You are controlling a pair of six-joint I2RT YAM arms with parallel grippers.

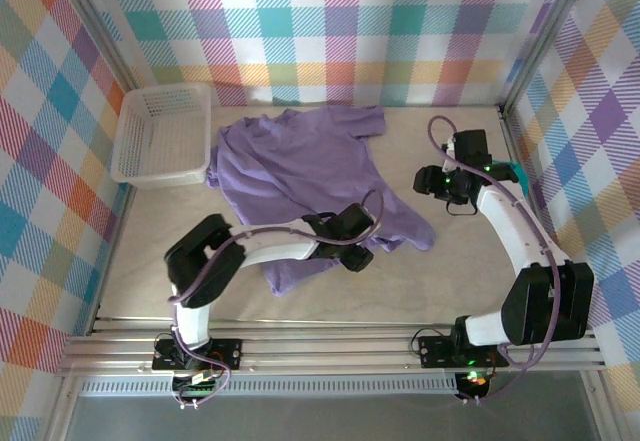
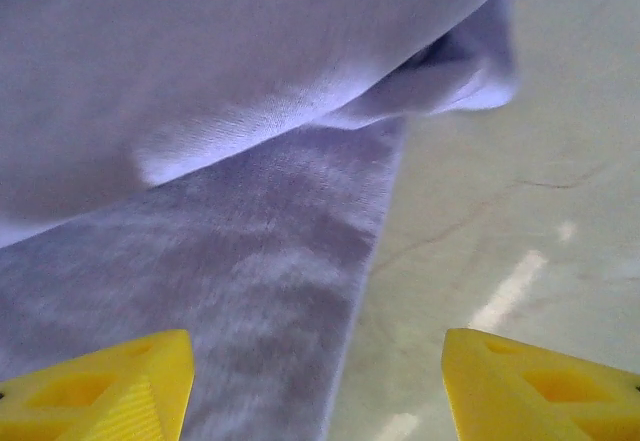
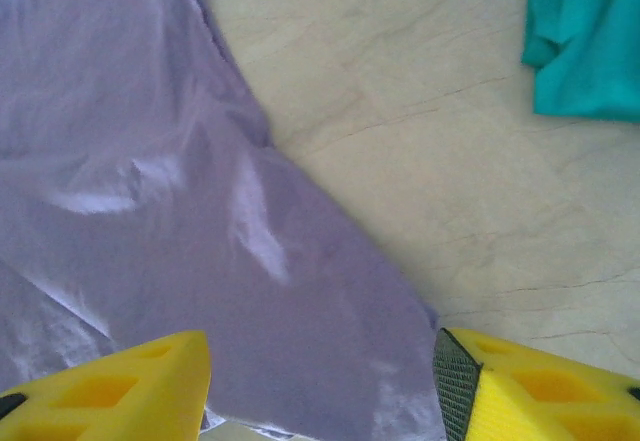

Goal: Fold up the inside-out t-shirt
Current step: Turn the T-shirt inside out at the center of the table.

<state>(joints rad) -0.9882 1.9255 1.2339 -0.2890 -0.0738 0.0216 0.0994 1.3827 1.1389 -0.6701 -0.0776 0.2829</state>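
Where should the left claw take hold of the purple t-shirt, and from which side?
Probably its flat edge. The purple t-shirt lies smooth there, and the edge runs between the fingers of the open left claw. Come straight down, one finger on cloth, one on the table.

Robot lab test cell, not a home or shop. Evidence:
- Enclosure of bare aluminium frame posts [image 1: 90, 41] hung with multicolour plaid cloth walls [image 1: 350, 21].
- Pale worktop [image 1: 460, 271] inside.
- Left arm [image 1: 205, 261] and right arm [image 1: 540, 296] are bolted to an aluminium rail [image 1: 330, 346] at the near edge.
- Cables [image 1: 432, 131] run exposed.
- Green indicator lights [image 1: 472, 365] glow at the right base.
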